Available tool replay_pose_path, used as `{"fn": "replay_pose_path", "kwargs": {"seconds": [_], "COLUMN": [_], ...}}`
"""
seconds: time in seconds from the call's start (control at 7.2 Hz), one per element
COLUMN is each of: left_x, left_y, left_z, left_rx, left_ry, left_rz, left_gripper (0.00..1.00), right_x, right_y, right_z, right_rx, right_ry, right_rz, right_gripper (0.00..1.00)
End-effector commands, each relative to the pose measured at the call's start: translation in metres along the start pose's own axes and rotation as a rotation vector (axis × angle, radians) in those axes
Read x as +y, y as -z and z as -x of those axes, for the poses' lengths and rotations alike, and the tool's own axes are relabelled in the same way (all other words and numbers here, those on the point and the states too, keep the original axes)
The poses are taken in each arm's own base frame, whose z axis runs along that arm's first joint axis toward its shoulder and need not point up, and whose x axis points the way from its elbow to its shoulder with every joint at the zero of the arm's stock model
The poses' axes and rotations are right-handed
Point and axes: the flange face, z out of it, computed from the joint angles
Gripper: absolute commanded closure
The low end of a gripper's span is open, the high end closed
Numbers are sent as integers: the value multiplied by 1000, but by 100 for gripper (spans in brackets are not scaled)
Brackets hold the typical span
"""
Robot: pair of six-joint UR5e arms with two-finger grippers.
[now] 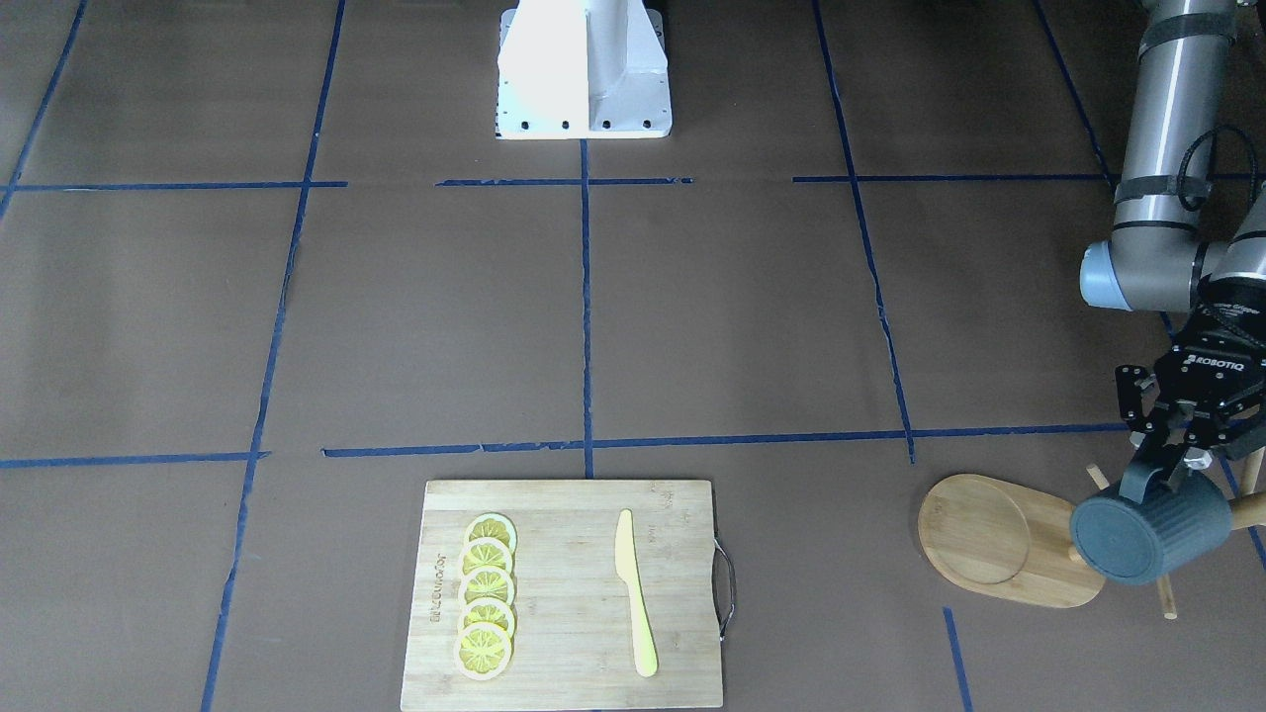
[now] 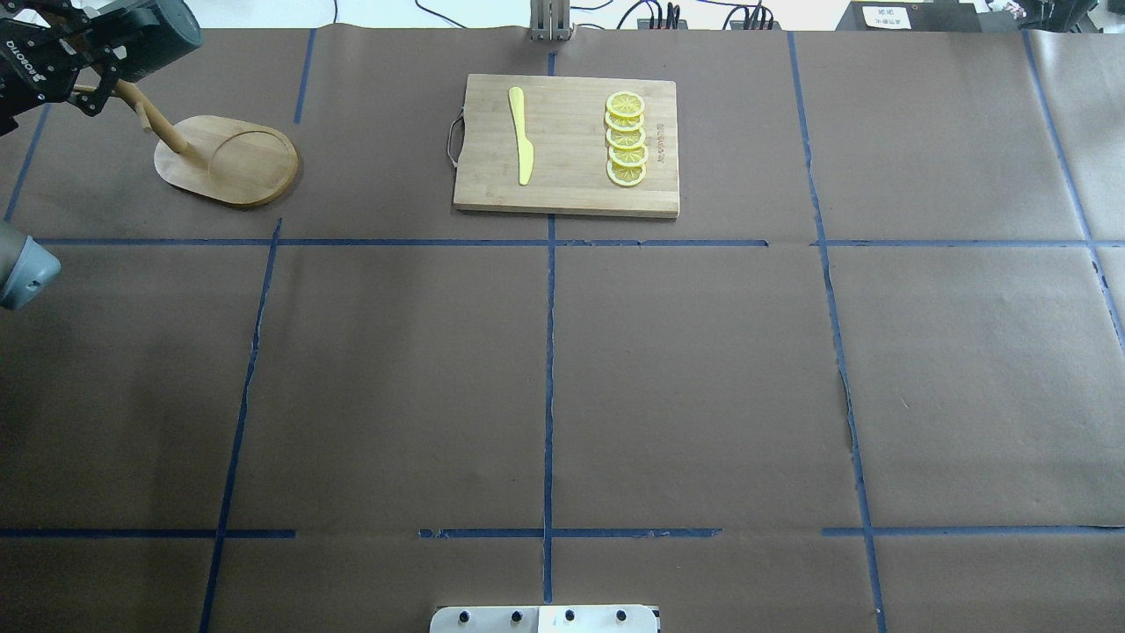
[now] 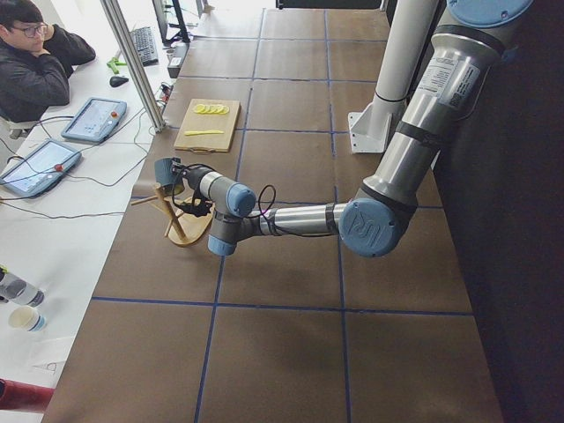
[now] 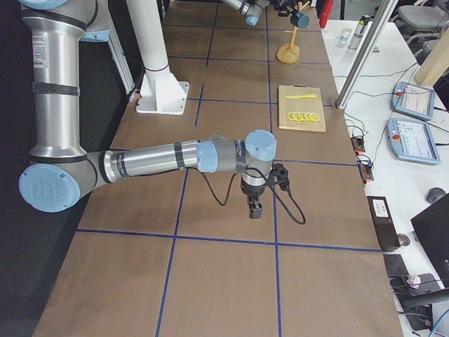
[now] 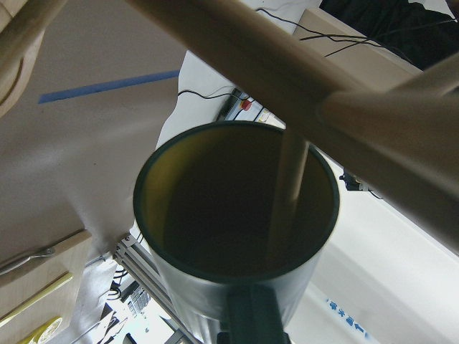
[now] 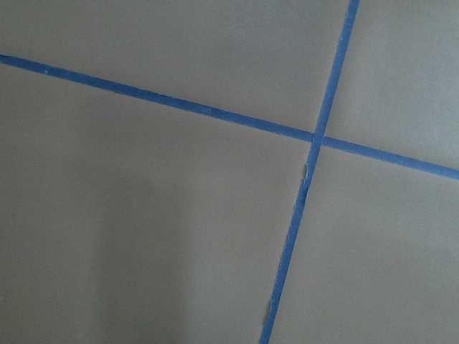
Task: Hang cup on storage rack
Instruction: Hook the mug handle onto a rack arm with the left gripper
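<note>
The dark teal-grey cup (image 1: 1152, 534) lies on its side in the air against the storage rack, its bottom toward the front-facing camera. My left gripper (image 1: 1175, 465) is shut on the cup's loop handle (image 1: 1137, 485) from the side. The rack's oval bamboo base (image 1: 1009, 539) sits on the table, with pegs (image 1: 1165, 596) sticking out around the cup. In the overhead view the cup (image 2: 163, 35) is above the rack's pole (image 2: 154, 119). The left wrist view shows the cup's yellow inside (image 5: 229, 208), with a thin peg (image 5: 290, 179) reaching into its mouth. My right gripper (image 4: 254, 210) hangs low over bare table; it is open.
A rectangular bamboo cutting board (image 1: 564, 593) holds several lemon slices (image 1: 487, 593) and a yellow knife (image 1: 633, 593). The robot's white base (image 1: 584, 69) stands at the far side. The brown table is marked with blue tape lines. An operator (image 3: 35, 62) sits beyond the table's edge.
</note>
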Motion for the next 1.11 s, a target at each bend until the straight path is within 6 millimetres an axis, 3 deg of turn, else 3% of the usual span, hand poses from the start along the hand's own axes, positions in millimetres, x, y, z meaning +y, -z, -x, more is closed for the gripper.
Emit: {"fn": "replay_pose_path", "kwargs": {"seconds": [0.0,0.14,0.69,0.97], "left_x": [-5,-5,4,38], "left_y": [6,5,4,4], "left_z": [3,4,2,-1], "left_rx": [-7,-15,-53,-97], "left_ry": [1,1,-6,-26], "left_rz": [-6,-6,20,100], "left_gripper": [88,1,0,0], "right_x": [1,1,1,1], "right_y": [-1,-1,-2,-2], "right_z": [0,0,-1,-1], "right_rx": [0,0,0,-2], "right_ry": [-3,-1,-6,-7], "right_rz": [2,2,4,4], "right_gripper": [0,0,0,0]}}
